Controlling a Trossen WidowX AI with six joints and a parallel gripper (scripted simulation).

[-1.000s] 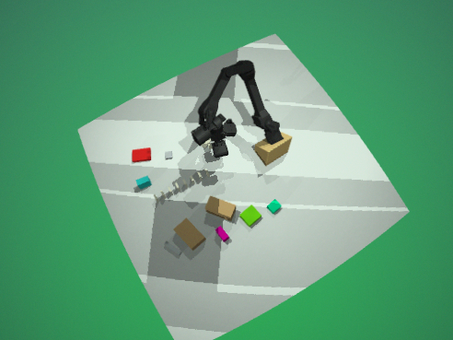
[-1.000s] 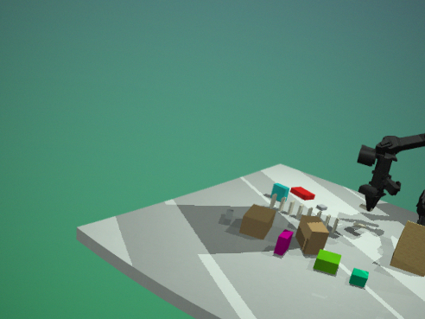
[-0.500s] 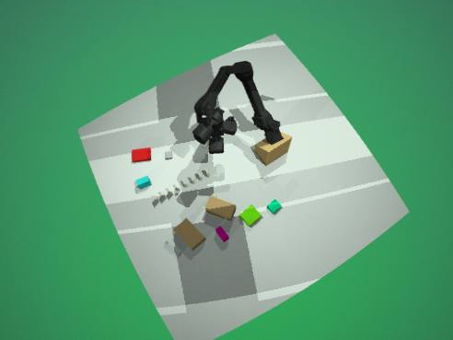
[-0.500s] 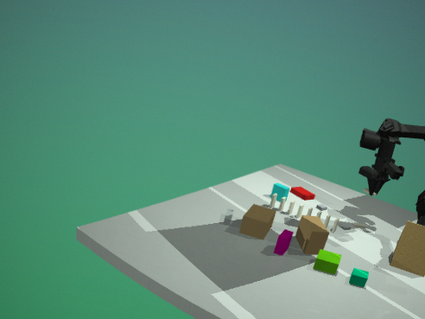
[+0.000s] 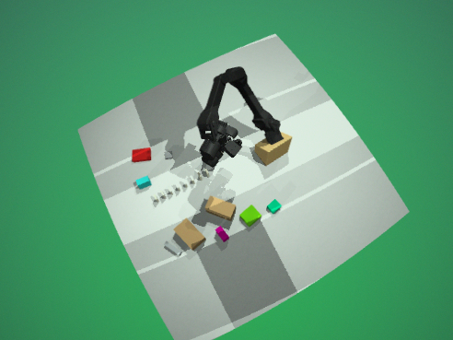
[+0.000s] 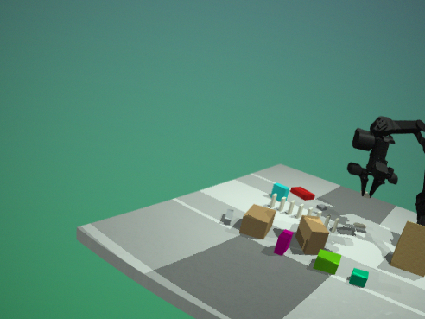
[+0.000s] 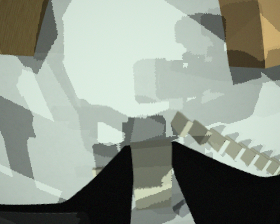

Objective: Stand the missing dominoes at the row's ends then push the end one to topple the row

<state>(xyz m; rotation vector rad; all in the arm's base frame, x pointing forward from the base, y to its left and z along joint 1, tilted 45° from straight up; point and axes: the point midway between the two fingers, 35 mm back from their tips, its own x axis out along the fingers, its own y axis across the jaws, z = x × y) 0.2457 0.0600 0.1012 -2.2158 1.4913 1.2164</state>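
Observation:
My gripper [image 6: 368, 194] [image 7: 150, 149] is shut on a beige domino [image 6: 366, 194] [image 7: 151, 162] and holds it above the table, off the near end of the row. A row of several small beige dominoes stands upright and evenly spaced, from the far-end domino [image 5: 155, 200] [image 6: 273, 200] to the near-end domino [image 5: 206, 172] [image 6: 336, 225] [image 7: 180, 123]. In the top view the arm hides the fingers and the held domino. A flat beige piece [image 6: 359, 226] lies on the table below the gripper. In the wrist view a beige bit [image 7: 97, 172] shows beside the left finger, mostly hidden.
Two tan boxes [image 5: 221, 208] [image 5: 189, 234] lie beside the row, with magenta [image 5: 222, 234], green [image 5: 250, 216] and teal [image 5: 274, 205] blocks and a pale bar [image 5: 173, 248]. Cyan [image 5: 143, 182], red [image 5: 141, 155] and grey [image 5: 168, 155] blocks lie across the row. A large tan box [image 5: 274, 150] stands by the arm.

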